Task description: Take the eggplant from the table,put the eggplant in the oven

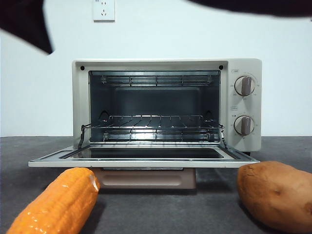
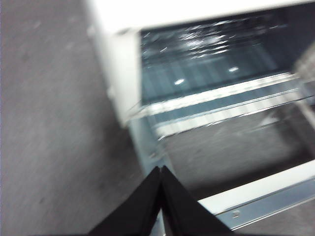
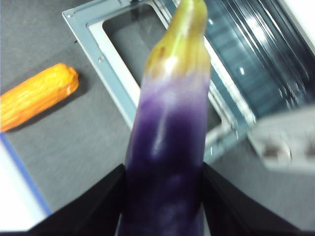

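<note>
Eggplant (image 3: 167, 147), glossy purple fading to yellowish tip, clamped in right tool (image 3: 165, 196).

A plain white wall (image 1: 39, 92) fills the background, with a white plastic power socket (image 1: 104, 9) at 12 o'clock.
</note>
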### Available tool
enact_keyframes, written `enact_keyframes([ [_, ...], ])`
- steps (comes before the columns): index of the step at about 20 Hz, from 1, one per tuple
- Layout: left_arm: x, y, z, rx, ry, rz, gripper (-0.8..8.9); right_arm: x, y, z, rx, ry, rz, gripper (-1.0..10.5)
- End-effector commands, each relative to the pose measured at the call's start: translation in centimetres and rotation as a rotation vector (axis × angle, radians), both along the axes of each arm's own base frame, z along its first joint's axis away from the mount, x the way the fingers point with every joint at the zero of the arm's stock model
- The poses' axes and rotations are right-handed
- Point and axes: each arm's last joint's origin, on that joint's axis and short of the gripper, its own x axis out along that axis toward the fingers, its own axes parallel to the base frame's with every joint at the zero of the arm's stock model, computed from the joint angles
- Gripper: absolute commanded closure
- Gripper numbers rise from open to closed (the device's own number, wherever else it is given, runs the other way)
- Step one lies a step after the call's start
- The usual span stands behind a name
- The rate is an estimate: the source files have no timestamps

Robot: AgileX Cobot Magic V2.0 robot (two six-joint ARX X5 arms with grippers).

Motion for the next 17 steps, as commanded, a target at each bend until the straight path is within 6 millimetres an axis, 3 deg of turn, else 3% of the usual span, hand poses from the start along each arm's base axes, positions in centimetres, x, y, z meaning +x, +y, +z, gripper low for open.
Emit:
enact_keyframes([
  [1,-0.2,1.0,-1.2,-0.043,0.014,0.053,8.08,1.4,2.1,-0.6,-0.019,-0.059,0.078,7.8],
  [5,-0.7,2.5,-2.9,-0.111,0.066,0.122,8.08,4.5,5.7,-3.3,-0.115,-0.163,0.166,7.8],
  [10,-0.7,2.6,-3.1,-0.121,0.078,0.121,8.08,8.1,9.9,-7.3,-0.292,-0.380,0.227,7.8],
  [14,-0.7,2.6,-3.1,-0.120,0.076,0.121,8.08,10.9,11.8,-10.0,-0.395,-0.500,0.280,7.8],
  [17,-0.7,2.6,-3.1,-0.120,0.077,0.121,8.08,13.0,11.9,-11.8,-0.422,-0.521,0.208,7.8],
])
